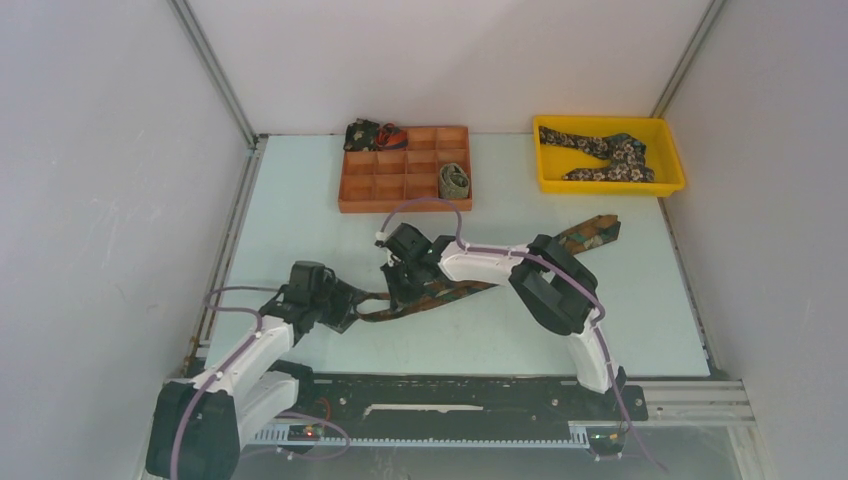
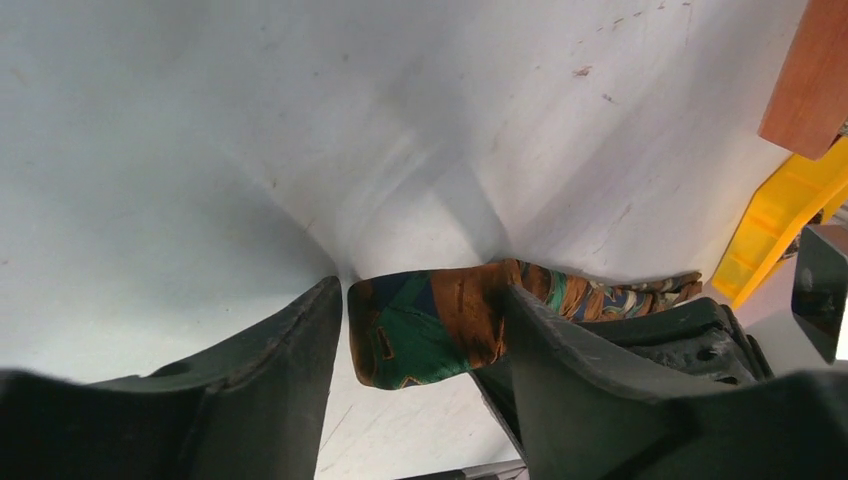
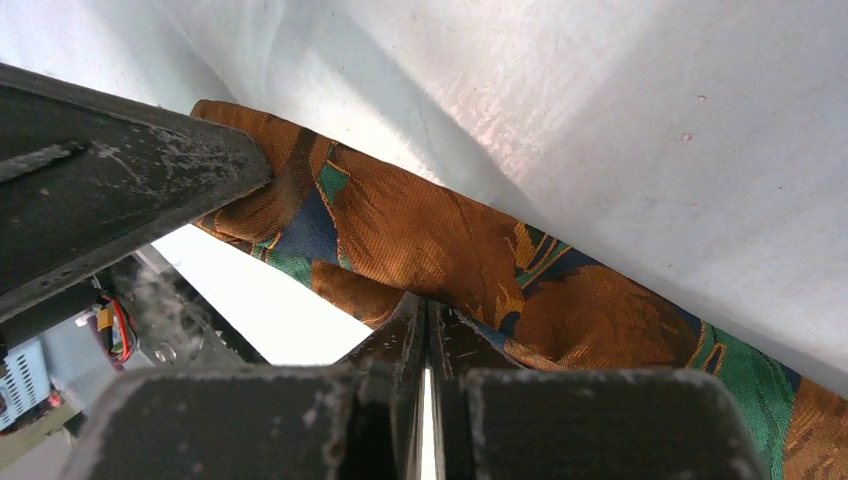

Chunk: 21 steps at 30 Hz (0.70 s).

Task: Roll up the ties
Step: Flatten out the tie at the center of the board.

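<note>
Tie (image 1: 455, 290): stretched out, lying diagonally.
Left claw (image 2: 420, 292): fingers apart, astride tie's end.
Right claw (image 3: 427, 305): fingers together at tie's edge; grip unclear.

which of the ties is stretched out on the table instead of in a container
The brown-rust tie, lying diagonally across the table. The dark floral ties sit in the yellow bin, and the olive coil is in the orange organizer.
</note>
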Tool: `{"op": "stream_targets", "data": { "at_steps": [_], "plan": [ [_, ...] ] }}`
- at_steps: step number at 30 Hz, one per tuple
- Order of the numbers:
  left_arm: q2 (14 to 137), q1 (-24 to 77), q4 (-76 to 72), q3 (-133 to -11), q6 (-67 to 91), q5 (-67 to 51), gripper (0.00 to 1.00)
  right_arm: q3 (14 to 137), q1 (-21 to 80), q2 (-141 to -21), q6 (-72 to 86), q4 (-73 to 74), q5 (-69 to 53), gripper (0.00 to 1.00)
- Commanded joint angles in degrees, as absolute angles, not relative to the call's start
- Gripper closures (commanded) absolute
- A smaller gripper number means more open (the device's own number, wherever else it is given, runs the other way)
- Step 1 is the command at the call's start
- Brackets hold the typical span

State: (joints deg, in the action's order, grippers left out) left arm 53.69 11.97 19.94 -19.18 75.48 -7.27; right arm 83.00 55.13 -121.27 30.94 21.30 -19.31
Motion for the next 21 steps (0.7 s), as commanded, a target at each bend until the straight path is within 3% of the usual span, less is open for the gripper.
{"op": "stream_targets", "data": {
  "at_steps": [1, 6, 13, 17, 21],
  "plan": [
    [52.09, 11.55, 18.50, -18.29, 74.99, -8.43, 0.39, 82.36, 55.97, -117.52, 30.33, 19.48, -14.86, 0.97],
    [50.16, 11.56, 17.81, -18.89, 69.77, -7.90, 0.62, 82.15, 56.39, -114.78, 29.99, 19.17, -14.02, 0.97],
    [42.67, 11.52, 11.87, -18.08, 55.65, 3.54, 0.96, 80.52, 55.66, -106.15, 29.01, 20.87, -9.91, 0.97],
    [35.44, 11.68, 6.59, -14.60, 48.03, 6.93, 1.00, 76.20, 53.07, -101.16, 29.58, 19.85, -7.56, 0.96],
    [28.30, 11.80, 6.68, -11.14, 43.63, 10.99, 0.96, 69.94, 49.55, -98.00, 31.77, 18.13, -4.15, 0.96]
  ]
}}
